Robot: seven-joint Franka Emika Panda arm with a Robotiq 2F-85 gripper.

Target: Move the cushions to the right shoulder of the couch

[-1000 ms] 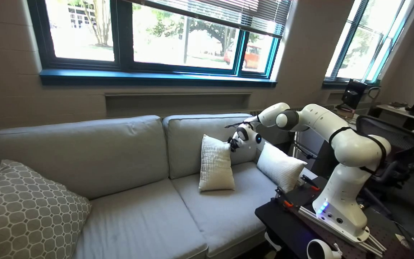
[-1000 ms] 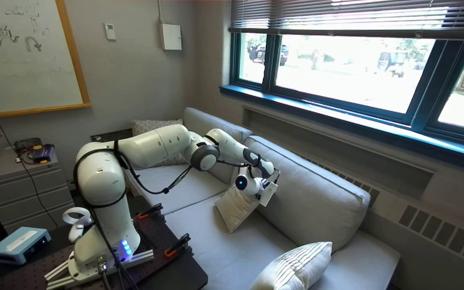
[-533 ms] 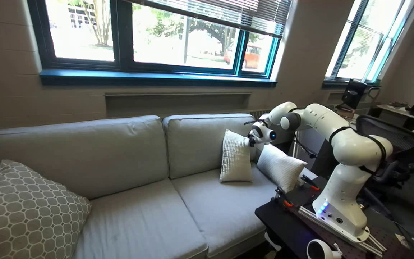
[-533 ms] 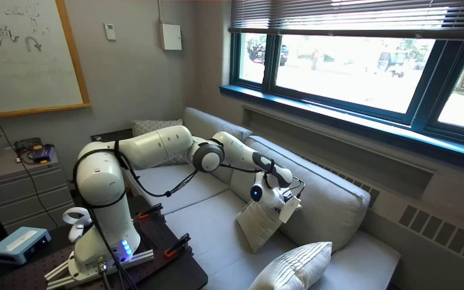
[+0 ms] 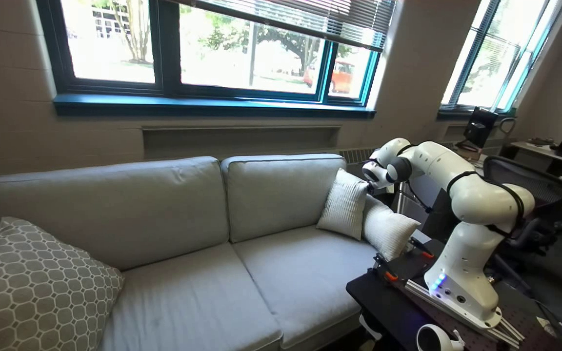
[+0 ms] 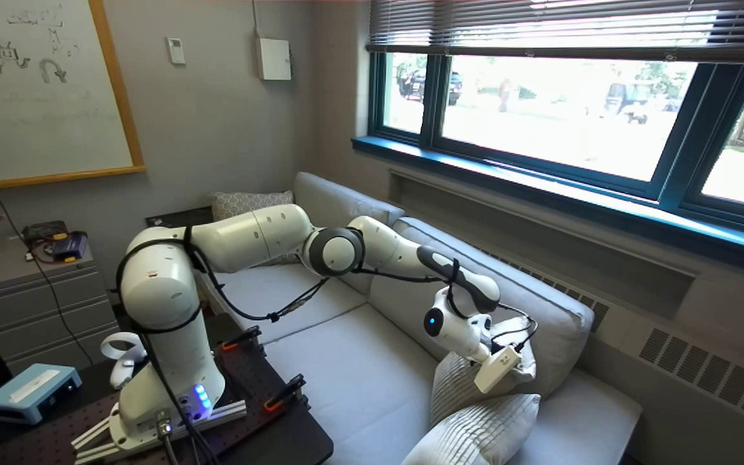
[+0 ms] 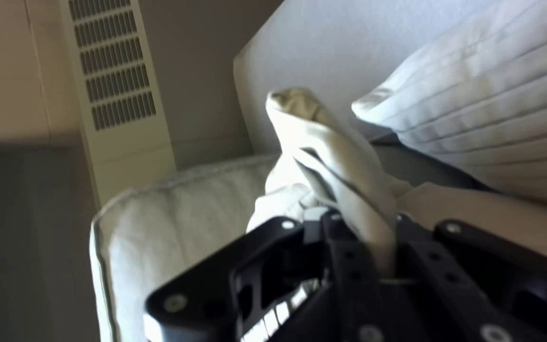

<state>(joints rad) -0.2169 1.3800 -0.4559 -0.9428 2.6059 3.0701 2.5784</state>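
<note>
In an exterior view, I see free room over the seat [image 5: 271, 273], lower middle; cushions [image 5: 343, 204] and robot arm [image 5: 464, 195] crowd the right.

In an exterior view we face the couch [image 5: 188, 282] from its front; in an exterior view, obliquely past the robot arm [image 6: 249, 236]. Both share these. Our wrist view looks closely along the hand [image 7: 371, 228].

Couch [image 5: 178, 287] under window [image 5: 212, 63]. Lattice pillow [image 5: 42, 292] at couch's viewer-left end. Inner cream cushion [image 5: 342, 204], tilted, and outer cream cushion [image 5: 389, 226] at couch's viewer-right end, overlapping in view; fingers [image 5: 370, 188] pinch inner one's top corner. White arm [image 5: 438, 159] on black table [image 5: 379, 294], couch's front right.
</note>
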